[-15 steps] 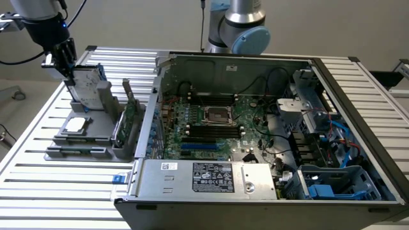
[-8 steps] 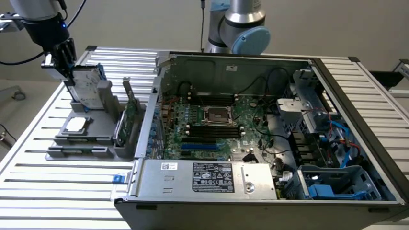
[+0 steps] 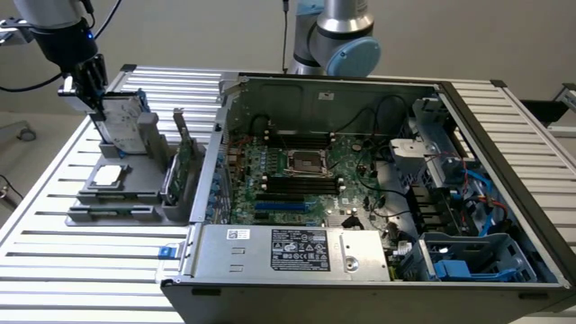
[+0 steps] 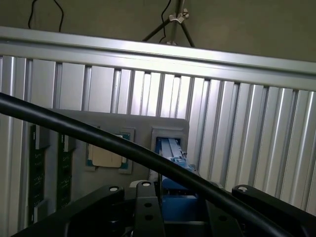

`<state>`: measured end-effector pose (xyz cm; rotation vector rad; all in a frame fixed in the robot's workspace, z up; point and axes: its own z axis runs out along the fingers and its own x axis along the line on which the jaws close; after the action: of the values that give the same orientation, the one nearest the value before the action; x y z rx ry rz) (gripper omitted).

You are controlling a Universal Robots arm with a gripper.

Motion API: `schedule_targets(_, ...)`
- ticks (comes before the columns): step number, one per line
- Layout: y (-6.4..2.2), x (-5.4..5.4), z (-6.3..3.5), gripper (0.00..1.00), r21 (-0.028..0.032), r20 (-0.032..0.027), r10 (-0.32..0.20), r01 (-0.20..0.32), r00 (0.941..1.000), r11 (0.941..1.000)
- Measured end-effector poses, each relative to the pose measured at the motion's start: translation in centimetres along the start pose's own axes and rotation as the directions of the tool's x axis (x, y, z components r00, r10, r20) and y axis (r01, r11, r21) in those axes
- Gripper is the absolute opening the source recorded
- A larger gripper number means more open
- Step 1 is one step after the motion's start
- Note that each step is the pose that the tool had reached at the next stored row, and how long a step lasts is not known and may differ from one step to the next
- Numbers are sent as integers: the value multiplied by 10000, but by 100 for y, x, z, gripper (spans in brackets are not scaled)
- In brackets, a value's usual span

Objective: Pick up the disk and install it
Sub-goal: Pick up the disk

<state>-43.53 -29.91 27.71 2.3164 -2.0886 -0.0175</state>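
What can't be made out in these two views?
Disk, exterior view: top edge behind the gripper, lower end sunk in the grey holder, print too small to read.
Disk, wrist view: mostly hidden by the black cable and gripper.
Blue bay in the case, exterior view: inside hidden by its walls.

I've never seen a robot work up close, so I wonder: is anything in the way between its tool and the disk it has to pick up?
Nothing visible is. The tool sits right at the top edge of the disk, which stands upright in the grey holder beside the open computer case.
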Motion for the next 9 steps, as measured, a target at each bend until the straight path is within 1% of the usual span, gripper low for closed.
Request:
schedule_targets(7, 0, -1, 1, 33, 115, -10, 1, -1, 10000, 9999)
schedule_targets(9, 0, -1, 1, 33, 138, -13, 2, -1, 10000, 9999)
